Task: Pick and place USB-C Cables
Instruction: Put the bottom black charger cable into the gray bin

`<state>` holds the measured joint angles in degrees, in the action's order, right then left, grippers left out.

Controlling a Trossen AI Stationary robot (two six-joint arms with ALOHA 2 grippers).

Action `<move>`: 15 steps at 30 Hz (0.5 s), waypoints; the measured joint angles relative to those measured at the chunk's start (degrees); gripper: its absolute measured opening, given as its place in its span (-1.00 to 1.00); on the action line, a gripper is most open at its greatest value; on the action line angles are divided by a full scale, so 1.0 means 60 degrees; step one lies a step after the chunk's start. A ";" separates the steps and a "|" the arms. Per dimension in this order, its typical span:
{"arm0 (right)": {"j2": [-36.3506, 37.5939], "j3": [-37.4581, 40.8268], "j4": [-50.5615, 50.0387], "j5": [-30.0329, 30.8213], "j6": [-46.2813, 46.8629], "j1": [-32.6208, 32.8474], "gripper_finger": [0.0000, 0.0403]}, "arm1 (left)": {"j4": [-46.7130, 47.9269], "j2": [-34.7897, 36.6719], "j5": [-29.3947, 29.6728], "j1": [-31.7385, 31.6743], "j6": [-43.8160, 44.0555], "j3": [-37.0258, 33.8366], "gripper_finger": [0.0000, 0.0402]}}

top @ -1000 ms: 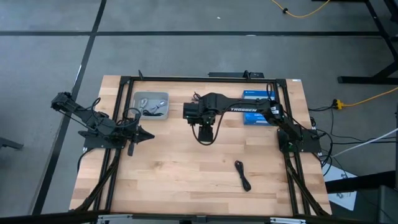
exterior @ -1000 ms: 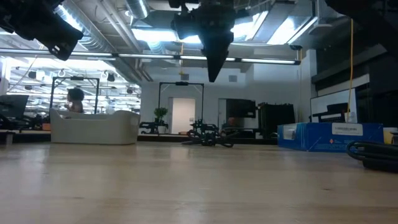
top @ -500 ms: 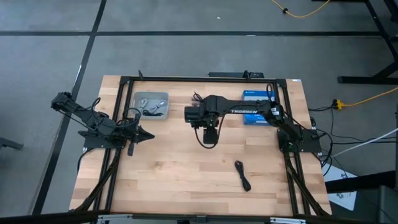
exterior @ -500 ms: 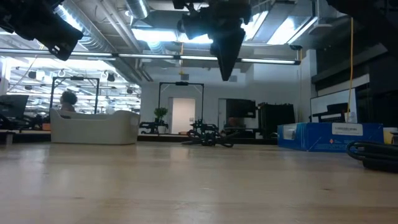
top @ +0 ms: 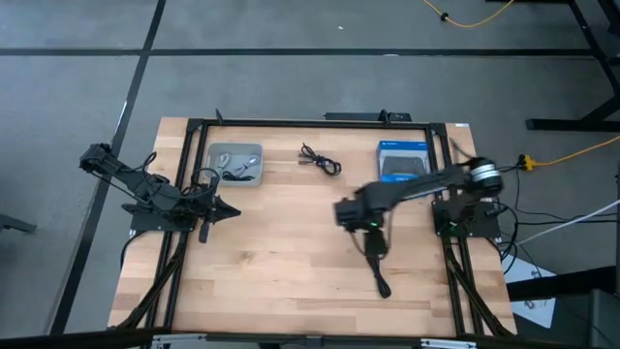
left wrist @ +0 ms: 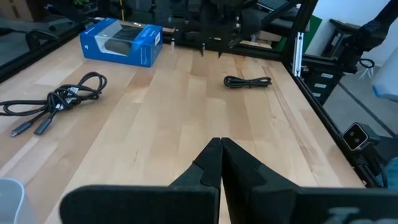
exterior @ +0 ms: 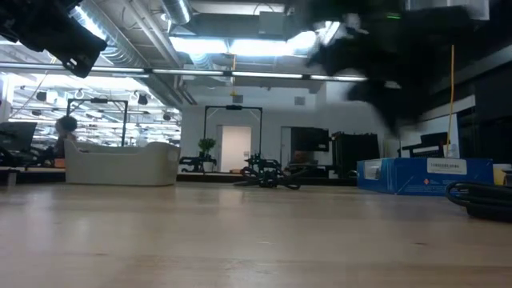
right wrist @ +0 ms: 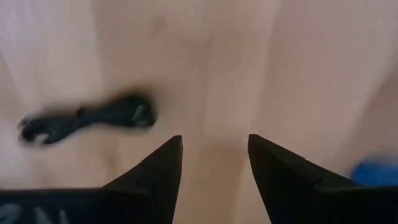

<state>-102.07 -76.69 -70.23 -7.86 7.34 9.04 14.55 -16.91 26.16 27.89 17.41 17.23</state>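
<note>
Black cable (top: 378,274) lies on the wood just beside the right gripper (top: 374,246) — fingers apart, empty. Left gripper (top: 230,210) waits well off, fingers together — another black cable (top: 321,161) lies far from both.

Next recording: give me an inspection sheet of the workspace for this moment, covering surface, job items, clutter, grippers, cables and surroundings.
Surface: wooden table, bare boards across the front.
Job's things: loose black cable at the back middle; bundled black cable near the front right; more cables in the grey tray at the back left.
Clutter: blue box at the back right.
Grippers: right gripper open, above the table beside the bundled black cable; left gripper shut, parked at the left edge.
Cables: yellow cord on the floor, right of the table.
Surroundings: grey floor; a person far behind in the low view.
</note>
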 joint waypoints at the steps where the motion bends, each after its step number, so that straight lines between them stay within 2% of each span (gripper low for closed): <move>1: 0.0482 0.0605 0.0181 -0.0159 0.0533 0.0111 -0.07 | 0.0000 0.0000 0.0006 -0.0002 0.0000 0.0000 -1.00; 4: 0.2097 0.2131 0.0983 0.0059 0.1783 0.0543 -0.06 | 0.0000 0.0000 0.0014 -0.0002 0.0000 0.0000 -1.00; 8: 0.4244 0.4012 0.2573 0.1389 0.3080 0.1282 -0.06 | 0.0000 0.0000 0.0017 -0.0002 0.0000 0.0000 -1.00; 11: 0.5599 0.5238 0.4361 0.2122 0.3645 0.1714 -0.06 | 0.0000 0.0000 0.0021 -0.0002 -0.0004 0.0000 -1.00; 15: 0.6822 0.6493 0.7157 0.2208 0.3703 0.2030 -0.06 | 0.0000 0.0000 0.0021 -0.0002 -0.0007 0.0000 -1.00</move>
<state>-61.14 -37.73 -27.29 5.38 29.56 21.22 14.55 -16.91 26.28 27.88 17.37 17.23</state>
